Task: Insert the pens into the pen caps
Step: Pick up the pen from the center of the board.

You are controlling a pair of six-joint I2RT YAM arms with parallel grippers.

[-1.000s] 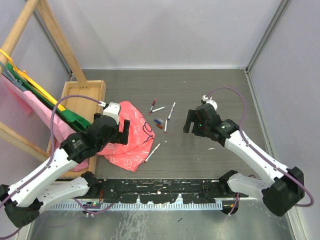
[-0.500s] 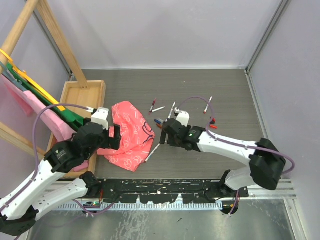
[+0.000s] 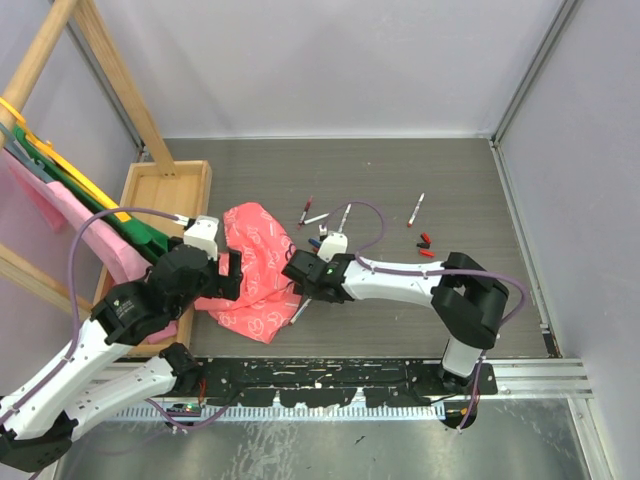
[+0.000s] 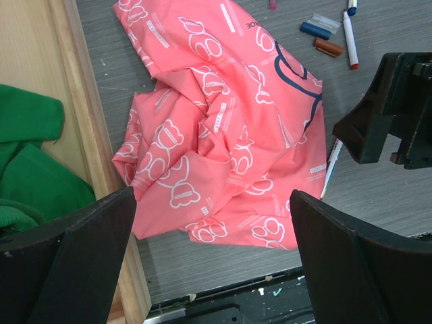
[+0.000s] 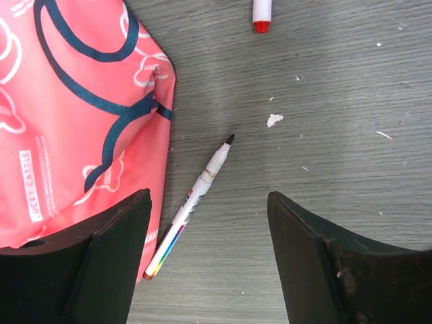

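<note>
Hovering over a black-tipped pen (image 5: 194, 199) with the right gripper (image 5: 208, 202), jaws spread wide either side of the barrel, nothing pinched yet. Looks like lining up for a pick: set directly above, straddling the barrel, left finger over the edge of the pink cloth (image 5: 67, 121) just beside the pen at 9 o'clock. Lying flat on the table (image 5: 337, 101), tip pointing to 1 o'clock in the wrist view, tail almost at the cloth hem. Tight spot, some risk of snagging fabric on closing.

Hanging above the cloth with the left gripper (image 4: 212, 202), fully open, empty. Probably parked there to stay out of the reach across, or waiting to take a cap.

Scattered at 12 to 2 o'clock of the right gripper in the top view: more pens (image 3: 344, 215), uncapped, with one pen (image 3: 415, 210) well apart at 2 o'clock. Sitting at 12 o'clock of it: a blue cap (image 4: 315, 30) and a brown-red cap (image 4: 329, 47), side by side, near a red-tipped pen (image 4: 349, 34). Further caps (image 3: 425, 240), red and dark, at 3 o'clock. Nothing seated in any cap as far as visible, so no pair done.

At 9 o'clock of the cloth, a wooden tray (image 3: 180, 195): green fabric (image 4: 27, 155) hanging over it, no pens or caps seen inside.
</note>
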